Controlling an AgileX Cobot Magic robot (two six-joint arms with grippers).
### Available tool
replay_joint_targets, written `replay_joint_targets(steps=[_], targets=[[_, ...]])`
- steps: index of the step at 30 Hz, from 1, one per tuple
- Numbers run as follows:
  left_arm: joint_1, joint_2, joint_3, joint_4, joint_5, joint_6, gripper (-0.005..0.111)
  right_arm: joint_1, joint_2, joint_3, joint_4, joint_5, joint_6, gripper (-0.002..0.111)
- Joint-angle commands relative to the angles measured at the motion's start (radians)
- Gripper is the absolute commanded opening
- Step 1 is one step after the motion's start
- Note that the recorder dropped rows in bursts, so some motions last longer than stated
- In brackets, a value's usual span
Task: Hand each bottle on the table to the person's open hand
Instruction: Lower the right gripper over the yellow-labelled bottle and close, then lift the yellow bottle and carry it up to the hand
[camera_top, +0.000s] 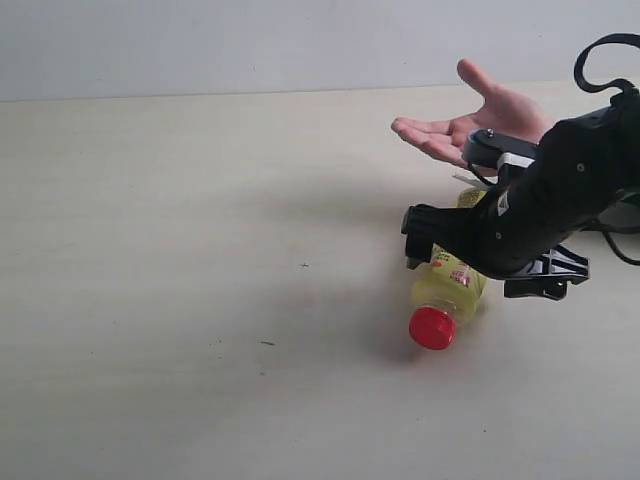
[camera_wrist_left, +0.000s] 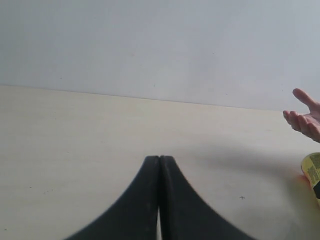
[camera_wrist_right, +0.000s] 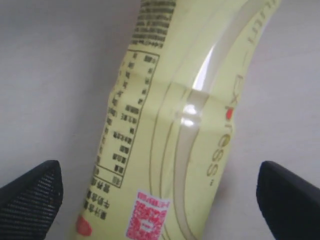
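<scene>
A yellow bottle (camera_top: 450, 295) with a red cap (camera_top: 432, 327) lies on its side on the pale table (camera_top: 200, 250), cap toward the near edge. My right gripper (camera_top: 470, 272) is lowered over it and open. In the right wrist view the gripper (camera_wrist_right: 159, 175) has its black fingers (camera_wrist_right: 35, 195) spread wide on either side of the bottle's yellow label (camera_wrist_right: 165, 115), apart from it. The person's open hand (camera_top: 480, 125) waits palm up just behind the arm. My left gripper (camera_wrist_left: 159, 159) is shut on nothing; it sees the hand (camera_wrist_left: 305, 120) and the bottle's end (camera_wrist_left: 312, 170). The other bottles are out of view.
A black cable (camera_top: 600, 55) loops above the right arm at the far right. A grey wall (camera_top: 250, 40) rises behind the table's far edge. A few tiny dark specks (camera_top: 304, 265) mark the surface.
</scene>
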Motion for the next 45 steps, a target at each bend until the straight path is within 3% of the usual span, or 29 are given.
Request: replay_joint_targets(steps=[1, 5, 12, 21, 24, 28, 35, 45], targets=[[0.001, -0.006, 0.000, 0.007, -0.006, -0.004, 0.000, 0.002, 0.017, -0.005, -0.003, -0.014, -0.008, 0.100], [0.001, -0.006, 0.000, 0.007, -0.006, -0.004, 0.000, 0.002, 0.016, -0.005, -0.003, -0.012, -0.008, 0.095], [0.001, -0.006, 0.000, 0.007, -0.006, -0.004, 0.000, 0.002, 0.016, -0.005, -0.003, 0.007, -0.014, 0.054], [0.001, -0.006, 0.000, 0.007, -0.006, -0.004, 0.000, 0.002, 0.016, -0.005, -0.094, 0.133, -0.037, 0.010], [0.001, -0.006, 0.000, 0.007, -0.006, -0.004, 0.000, 0.002, 0.016, -0.005, -0.110, 0.133, -0.041, 0.000], [0.001, -0.006, 0.000, 0.007, -0.006, -0.004, 0.000, 0.002, 0.016, -0.005, -0.132, 0.144, -0.060, 0.000], [0.001, -0.006, 0.000, 0.007, -0.006, -0.004, 0.000, 0.002, -0.002, 0.017, -0.018, 0.224, -0.290, 0.000], [0.001, -0.006, 0.000, 0.007, -0.006, -0.004, 0.000, 0.002, -0.232, 0.047, 0.035, 0.313, -0.408, 0.000]])
